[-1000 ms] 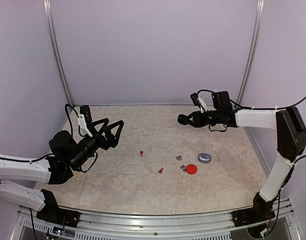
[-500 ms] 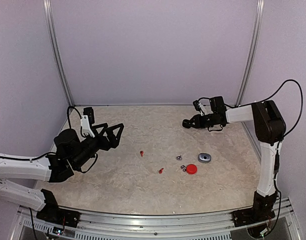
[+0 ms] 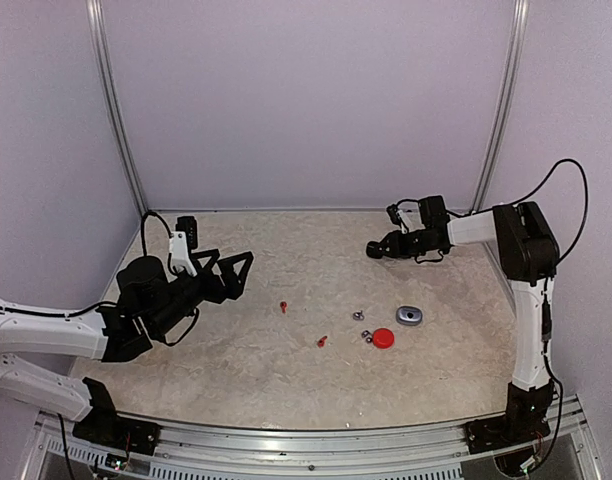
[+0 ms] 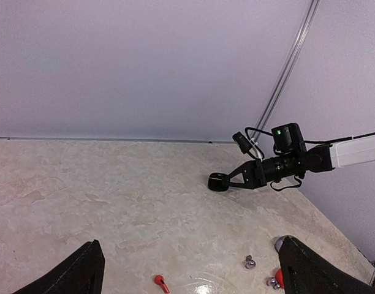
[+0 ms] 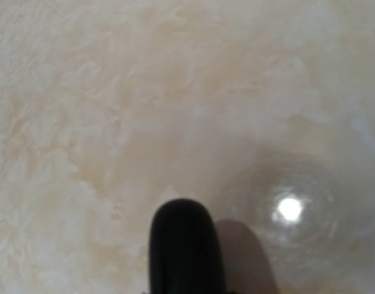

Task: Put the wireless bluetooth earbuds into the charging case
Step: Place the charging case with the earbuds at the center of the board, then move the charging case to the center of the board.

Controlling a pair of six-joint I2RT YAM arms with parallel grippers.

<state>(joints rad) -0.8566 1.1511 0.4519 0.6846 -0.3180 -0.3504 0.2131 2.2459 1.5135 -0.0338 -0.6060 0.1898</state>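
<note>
Centrally, four earbuds were recorded lying loose on the mottled beige tabletop [image 3: 236,385]. A red earbud [image 3: 283,306] was placed furthest left, with a second red earbud [image 3: 322,341] nearer the arm bases. To their right, a silver-grey earbud [image 3: 358,316] and another silver-grey earbud [image 3: 367,335] were set close together. None was seated in any case.

A closed red charging case [image 3: 383,338] was noted just beside the nearer silver-grey bud; whether they touched could not be told. A grey charging case [image 3: 409,316] was placed near it, further right and apart.

The right gripper [image 3: 378,248] was found low over the far right of the table, well apart from the buds. Its jaws were narrowed onto a black rounded case [image 4: 218,182] clamped at their tips. Whether that case rested on the surface could not be told.

The left gripper [image 3: 241,275] was held above the left side, jaws spread fully, with nothing between them.
</note>
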